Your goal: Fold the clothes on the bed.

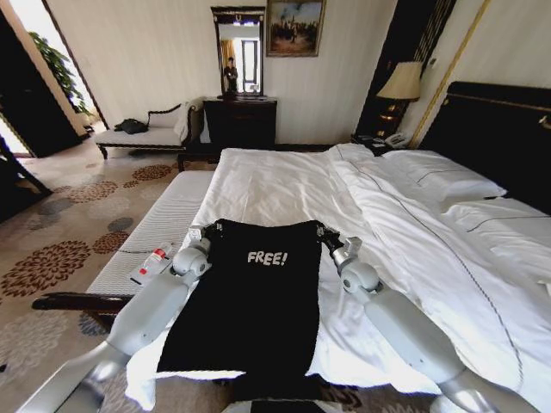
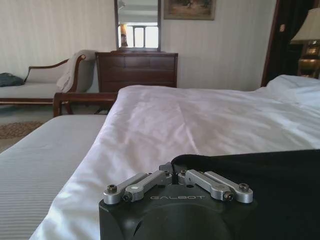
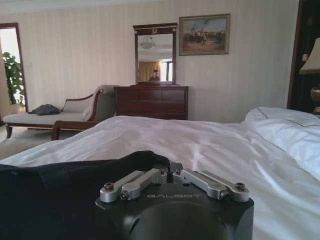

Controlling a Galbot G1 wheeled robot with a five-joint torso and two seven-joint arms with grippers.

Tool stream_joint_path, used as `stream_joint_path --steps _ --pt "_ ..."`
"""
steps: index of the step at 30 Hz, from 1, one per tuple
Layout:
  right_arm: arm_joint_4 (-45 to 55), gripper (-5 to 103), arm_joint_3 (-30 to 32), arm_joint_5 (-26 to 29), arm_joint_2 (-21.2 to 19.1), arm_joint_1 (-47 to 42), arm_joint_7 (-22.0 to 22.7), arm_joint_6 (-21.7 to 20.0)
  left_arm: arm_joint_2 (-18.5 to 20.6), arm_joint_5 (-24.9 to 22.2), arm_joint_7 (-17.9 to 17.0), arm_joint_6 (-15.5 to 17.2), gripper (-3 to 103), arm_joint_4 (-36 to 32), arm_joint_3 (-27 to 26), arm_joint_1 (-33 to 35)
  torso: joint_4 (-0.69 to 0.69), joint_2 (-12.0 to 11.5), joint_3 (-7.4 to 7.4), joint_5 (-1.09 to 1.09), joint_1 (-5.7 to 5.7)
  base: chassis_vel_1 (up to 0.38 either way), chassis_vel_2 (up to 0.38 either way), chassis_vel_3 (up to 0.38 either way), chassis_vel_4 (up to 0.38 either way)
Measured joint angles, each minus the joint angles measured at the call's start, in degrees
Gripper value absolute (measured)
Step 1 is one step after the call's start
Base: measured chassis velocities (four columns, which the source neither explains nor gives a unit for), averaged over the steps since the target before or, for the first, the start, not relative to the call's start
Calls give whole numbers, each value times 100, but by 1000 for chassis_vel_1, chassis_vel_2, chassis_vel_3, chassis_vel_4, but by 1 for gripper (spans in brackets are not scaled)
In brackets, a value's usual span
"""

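The left gripper (image 1: 203, 233) and the right gripper (image 1: 324, 232) each pinch a far corner of the black T-shirt (image 1: 250, 301), apparently to spread it flat on the bed (image 1: 284, 185).

Silver-grey rounded arms, black GALBOT-marked wrists, screwed metal linkages

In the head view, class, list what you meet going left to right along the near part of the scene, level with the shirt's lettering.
Patterned carpet → plastic bottle on the striped bench → left pincer → black T-shirt → right pincer → white duvet.
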Motion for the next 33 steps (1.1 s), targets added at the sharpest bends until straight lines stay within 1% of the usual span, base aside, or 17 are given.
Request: stream_joint_path --steps 1,4,5,6,8,9,10,13,15,16,20,22,26,27,29,31,33 --pt "0 0 0 0 0 0 0 0 0 0 0 0 1 0 0 0 0 0 0 0 0 0 0 0 0" --pt "-594 0 -126 -217 264 264 15 95 -312 173 1 -9 1 720 -63 -117 -2 1 0 0 -1 0 0 0 0" --pt "-594 0 -126 -217 264 264 15 95 -312 173 1 -9 1 720 -63 -117 -2 1 0 0 -1 0 0 0 0" --pt "-807 0 -177 -298 386 355 9 162 -410 226 8 -29 1 928 -80 -152 -5 1 0 0 -1 0 0 0 0" --pt "-1211 0 -226 -477 688 516 -49 301 -639 360 36 -89 1 1327 -107 -253 -4 0 0 0 0 0 0 0 0" --pt "-1349 0 -228 -535 816 572 -80 351 -735 414 44 -114 1 1471 -113 -304 -4 0 0 0 1 0 0 0 0" --pt "-1349 0 -228 -535 816 572 -80 351 -735 414 44 -114 1 1471 -113 -304 -4 0 0 0 1 0 0 0 0" --pt "-1935 0 -211 -677 1332 765 -170 509 -1055 584 99 -212 1 1915 -109 -528 2 0 0 2 0 0 0 0 0" --pt "-2215 0 -155 -743 1516 832 -217 583 -1264 664 196 -308 1 2167 -96 -685 0 0 0 -1 0 0 0 0 0" --pt "-2215 0 -155 -743 1516 832 -217 583 -1264 664 196 -308 1 2167 -96 -685 0 0 0 -1 0 0 0 0 0" --pt "-2554 0 6 -848 1670 866 -266 721 -1660 745 435 -502 1 2603 -109 -1007 -6 0 0 0 0 0 0 0 0" --pt "-2596 0 43 -855 1690 867 -267 743 -1743 756 512 -556 1 2695 -115 -1090 -7 0 0 1 0 0 0 0 0" --pt "-2862 0 184 -930 1823 937 -238 790 -1992 886 665 -662 1 3175 -139 -1363 -2 1 0 1 -1 0 0 0 0" --pt "-2862 0 184 -930 1823 937 -238 790 -1992 886 665 -662 1 3175 -139 -1363 -2 1 0 1 -1 0 0 0 0" --pt "-3073 0 251 -960 1916 1006 -188 790 -2159 1019 731 -710 1 3588 -185 -1529 0 0 0 0 -1 0 0 0 0" --pt "-3217 0 264 -979 1968 1029 -180 780 -2273 1084 771 -723 1 3873 -222 -1630 -1 0 0 0 0 0 0 0 0" --pt "-3270 0 262 -1003 1989 1030 -186 769 -2305 1094 776 -723 1 3948 -228 -1655 -3 0 0 0 0 0 0 0 0"
